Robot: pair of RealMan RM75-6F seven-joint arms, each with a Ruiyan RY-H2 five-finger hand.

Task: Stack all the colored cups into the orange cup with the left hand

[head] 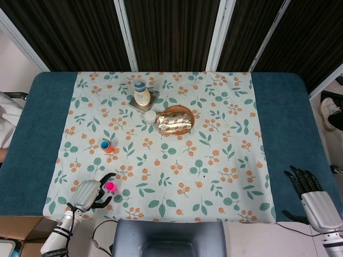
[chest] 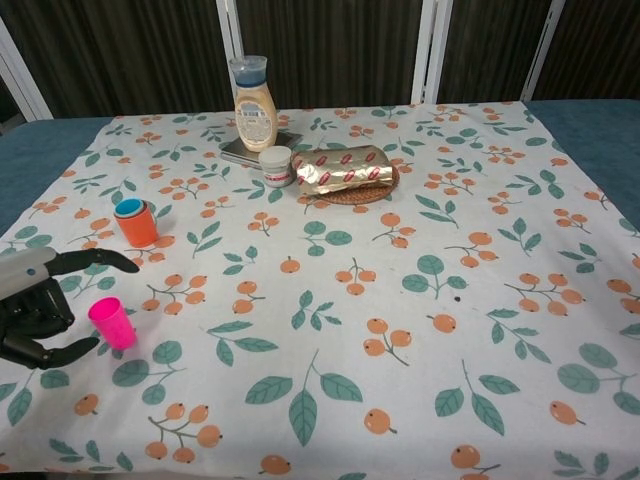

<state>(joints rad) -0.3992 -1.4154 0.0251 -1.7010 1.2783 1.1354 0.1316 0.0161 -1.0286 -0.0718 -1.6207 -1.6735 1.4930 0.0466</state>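
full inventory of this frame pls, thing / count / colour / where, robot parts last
orange cup: 1, orange, left part of the cloth, upright
blue cup: 1, blue, nested in the orange cup, rim showing
pink cup: 1, pink, near-left of the cloth, upright, next to the left hand
sauce bottle: 1, cream with a grey-blue cap, far side, on a dark flat base
small jar: 1, white, just in front of the bottle
foil packet: 1, gold with red print, lying on the woven tray
woven tray: 1, brown, far centre
tablecloth: 1, white with a leaf and orange print, over a blue table
left hand: 1, grey and black, fingers apart beside the pink cup, holding nothing
right hand: 1, grey and black, near-right table edge, holding nothing
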